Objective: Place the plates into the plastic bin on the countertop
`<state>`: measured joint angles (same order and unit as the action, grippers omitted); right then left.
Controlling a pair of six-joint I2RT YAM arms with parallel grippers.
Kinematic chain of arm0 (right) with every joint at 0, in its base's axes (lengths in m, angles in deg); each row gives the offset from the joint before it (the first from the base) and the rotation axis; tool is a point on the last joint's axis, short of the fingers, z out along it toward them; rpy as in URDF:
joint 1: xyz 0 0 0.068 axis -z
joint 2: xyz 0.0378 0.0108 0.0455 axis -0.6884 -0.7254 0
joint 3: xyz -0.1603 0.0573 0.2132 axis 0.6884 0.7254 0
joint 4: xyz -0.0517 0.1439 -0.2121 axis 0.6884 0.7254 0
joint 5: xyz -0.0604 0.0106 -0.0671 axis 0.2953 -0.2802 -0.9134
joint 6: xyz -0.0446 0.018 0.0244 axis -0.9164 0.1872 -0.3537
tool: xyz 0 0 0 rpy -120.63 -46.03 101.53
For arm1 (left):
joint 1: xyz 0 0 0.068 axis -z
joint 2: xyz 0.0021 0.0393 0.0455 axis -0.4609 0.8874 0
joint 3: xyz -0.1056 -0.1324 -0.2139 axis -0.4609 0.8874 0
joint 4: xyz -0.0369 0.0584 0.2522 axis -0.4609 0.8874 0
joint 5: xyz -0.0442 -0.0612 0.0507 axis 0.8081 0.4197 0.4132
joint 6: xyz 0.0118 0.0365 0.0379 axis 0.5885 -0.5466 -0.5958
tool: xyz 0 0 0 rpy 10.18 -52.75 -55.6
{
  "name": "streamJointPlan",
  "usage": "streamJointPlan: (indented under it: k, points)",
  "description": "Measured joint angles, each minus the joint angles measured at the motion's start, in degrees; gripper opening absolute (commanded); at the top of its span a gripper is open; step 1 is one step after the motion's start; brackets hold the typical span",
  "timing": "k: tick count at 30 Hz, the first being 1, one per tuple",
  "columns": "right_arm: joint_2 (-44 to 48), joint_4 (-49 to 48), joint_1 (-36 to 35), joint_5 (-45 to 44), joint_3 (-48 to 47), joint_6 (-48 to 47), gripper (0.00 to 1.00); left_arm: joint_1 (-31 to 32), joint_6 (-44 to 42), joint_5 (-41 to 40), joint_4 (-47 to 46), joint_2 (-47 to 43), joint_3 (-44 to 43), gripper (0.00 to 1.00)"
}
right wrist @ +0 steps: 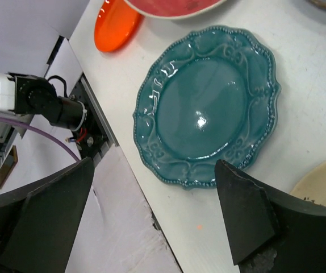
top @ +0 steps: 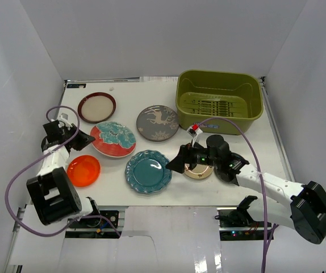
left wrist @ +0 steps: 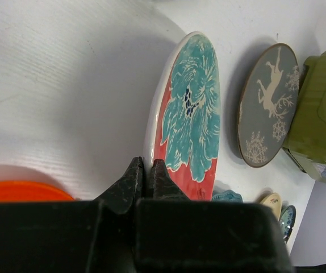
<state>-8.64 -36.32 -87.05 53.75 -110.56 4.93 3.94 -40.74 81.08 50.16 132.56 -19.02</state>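
The olive-green plastic bin (top: 220, 102) stands at the back right of the white countertop (top: 134, 94). My left gripper (top: 87, 140) is shut on the left rim of the red-and-blue plate (top: 113, 139); in the left wrist view its fingertips (left wrist: 134, 170) pinch that rim (left wrist: 192, 108). My right gripper (top: 174, 162) is open and empty over the right edge of the large teal scalloped plate (top: 148, 171), which lies between its jaws in the right wrist view (right wrist: 205, 105). The grey deer plate (top: 158, 123), the red-rimmed white plate (top: 96, 107) and the orange plate (top: 83, 170) lie flat.
The small gold plate (top: 199, 172) lies partly under my right arm. The small blue-green patterned plate (left wrist: 288, 219) peeks in at the left wrist view's edge; the arm hides it from above. The table's near edge (right wrist: 151, 210) runs close to the teal plate. White walls enclose three sides.
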Motion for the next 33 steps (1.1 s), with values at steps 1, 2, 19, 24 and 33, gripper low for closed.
streamJointPlan:
  k: [1,2,19,24,33]
  points:
    - [-0.3,0.0,0.0,0.0,-0.9,0.4,0.95,0.0,-0.2,-0.4,1.2,-2.1,0.0,0.00]
    - [-0.6,0.0,0.0,0.0,-1.5,0.6,0.98,0.2,-0.1,-0.7,2.3,-3.9,0.0,0.00]
    - [-8.6,4.3,1.7,-3.6,-19.2,0.5,0.91,14.0,8.7,14.2,-3.7,-19.6,-0.9,0.00]
    - [-9.7,6.2,7.7,-4.9,-20.8,-0.7,0.98,17.2,12.5,17.5,-10.9,-18.8,-0.9,0.00]
    - [-17.0,8.2,10.0,-0.6,-26.0,-1.6,0.25,22.3,13.7,20.5,-17.0,-13.5,-0.9,0.01]
